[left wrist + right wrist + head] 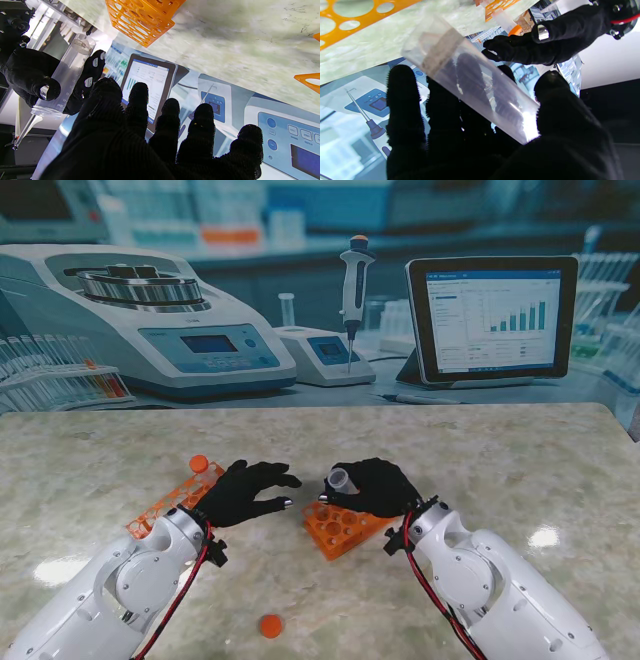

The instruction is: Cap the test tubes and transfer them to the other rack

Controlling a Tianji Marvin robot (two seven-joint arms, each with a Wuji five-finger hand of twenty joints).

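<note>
My right hand (378, 486) is shut on a clear, uncapped test tube (340, 477), held tilted above an orange rack (345, 530) with its open mouth toward my left hand. The right wrist view shows the tube (470, 82) lying across my fingers. My left hand (245, 491) hovers just left of it, fingers spread and holding nothing; the left wrist view shows the tube (67, 72) in the right hand (30, 72). A second orange rack (165, 508) lies at the left, with an orange-capped tube (199, 464) at its far end. A loose orange cap (270, 626) lies near me.
A printed lab backdrop with a centrifuge, pipette and tablet stands along the far edge of the marble table (520, 470). Only the rack under my right hand sits near the table's middle, between my forearms.
</note>
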